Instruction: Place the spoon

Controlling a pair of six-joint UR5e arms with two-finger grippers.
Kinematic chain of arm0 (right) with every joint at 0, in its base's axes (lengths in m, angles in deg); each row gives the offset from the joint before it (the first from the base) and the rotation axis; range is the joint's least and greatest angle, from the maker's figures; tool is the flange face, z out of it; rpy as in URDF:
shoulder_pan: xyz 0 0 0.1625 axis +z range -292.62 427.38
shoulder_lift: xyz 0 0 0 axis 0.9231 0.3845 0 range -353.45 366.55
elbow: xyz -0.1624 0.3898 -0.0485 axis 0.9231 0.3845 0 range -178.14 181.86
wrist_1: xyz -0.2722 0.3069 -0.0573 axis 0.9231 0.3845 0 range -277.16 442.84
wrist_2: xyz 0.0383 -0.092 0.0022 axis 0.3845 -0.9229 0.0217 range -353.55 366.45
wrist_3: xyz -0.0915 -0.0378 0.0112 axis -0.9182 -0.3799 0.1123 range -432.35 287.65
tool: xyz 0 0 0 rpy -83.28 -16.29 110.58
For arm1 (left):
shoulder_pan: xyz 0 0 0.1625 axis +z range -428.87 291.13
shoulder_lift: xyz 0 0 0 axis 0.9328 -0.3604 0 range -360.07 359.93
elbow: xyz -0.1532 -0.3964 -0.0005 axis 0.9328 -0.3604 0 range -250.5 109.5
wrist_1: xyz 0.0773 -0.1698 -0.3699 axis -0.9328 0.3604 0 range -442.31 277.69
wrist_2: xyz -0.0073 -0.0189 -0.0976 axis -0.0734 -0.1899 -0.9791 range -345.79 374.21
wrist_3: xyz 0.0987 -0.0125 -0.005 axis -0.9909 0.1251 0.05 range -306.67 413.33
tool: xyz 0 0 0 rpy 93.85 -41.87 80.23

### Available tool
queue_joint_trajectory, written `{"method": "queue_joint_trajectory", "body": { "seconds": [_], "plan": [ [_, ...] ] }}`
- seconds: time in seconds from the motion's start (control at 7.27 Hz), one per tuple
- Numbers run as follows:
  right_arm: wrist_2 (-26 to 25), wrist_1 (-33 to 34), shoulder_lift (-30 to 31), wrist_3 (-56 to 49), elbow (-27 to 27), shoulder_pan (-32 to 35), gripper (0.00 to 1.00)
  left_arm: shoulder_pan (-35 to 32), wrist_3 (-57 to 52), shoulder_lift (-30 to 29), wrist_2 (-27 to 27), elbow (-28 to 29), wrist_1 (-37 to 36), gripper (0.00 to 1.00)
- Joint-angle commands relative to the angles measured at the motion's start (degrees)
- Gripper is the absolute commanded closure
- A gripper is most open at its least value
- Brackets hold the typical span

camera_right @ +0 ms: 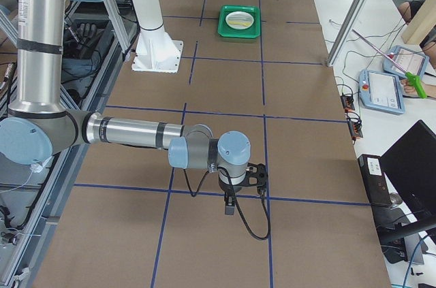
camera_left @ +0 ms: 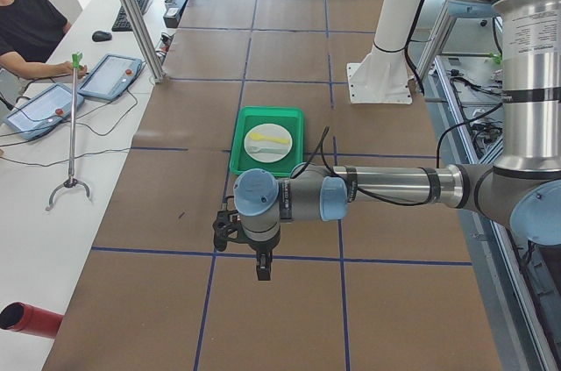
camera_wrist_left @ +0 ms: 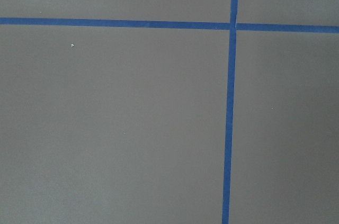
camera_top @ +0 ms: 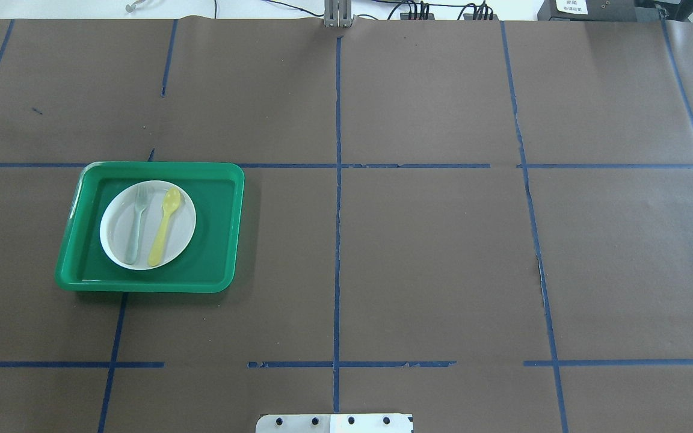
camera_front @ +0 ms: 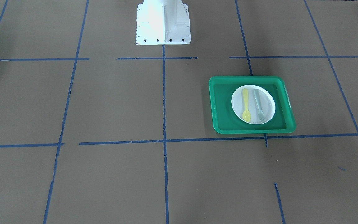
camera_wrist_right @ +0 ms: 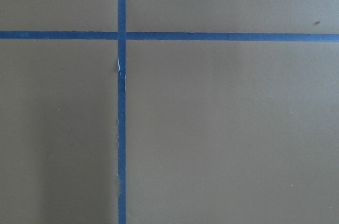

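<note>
— Left tool [camera_left: 262, 267], right tool [camera_right: 229, 205]: parted or clamped?
— Could not tell. Hung over brown surface [camera_top: 431, 252].
— Small pale-yellow plastic spoon [camera_top: 163, 225]?
— Lay on round white plate [camera_top: 119, 240], beside grey translucent fork [camera_top: 137, 224], inside green plastic tray [camera_top: 215, 240].

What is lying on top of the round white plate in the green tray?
A pale-yellow plastic spoon and a grey translucent fork lie side by side, apart. Strips of the round white plate under them are hidden.
</note>
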Motion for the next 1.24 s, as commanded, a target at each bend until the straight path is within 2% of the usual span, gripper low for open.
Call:
{"method": "queue_joint_trajectory", "body": {
  "seconds": [0.0,0.28,0.55,0.83,0.96,1.1],
  "plan": [
    [0.0,0.0,0.0,0.01,0.0,0.0,0.0,0.0,0.04,-0.14,-0.47,-0.08,0.0,0.0],
    [0.0,0.0,0.0,0.01,0.0,0.0,0.0,0.09,0.04,-0.14,0.14,-1.39,1.49,0.0],
    [0.0,0.0,0.0,0.01,0.0,0.0,0.0,1.65,3.97,-5.03,0.49,-2.97,1.32,0.0],
    [0.0,0.0,0.0,0.01,0.0,0.0,0.0,8.15,13.09,-6.37,0.49,-10.24,1.49,0.0],
    [0.0,-0.09,0.0,0.01,0.0,0.0,0.0,11.22,20.88,-9.07,-0.21,-12.19,1.76,0.0],
    [0.0,0.0,0.0,0.01,0.0,0.0,0.0,17.86,31.92,-11.45,0.22,-13.08,4.54,0.0]
  ]
}}
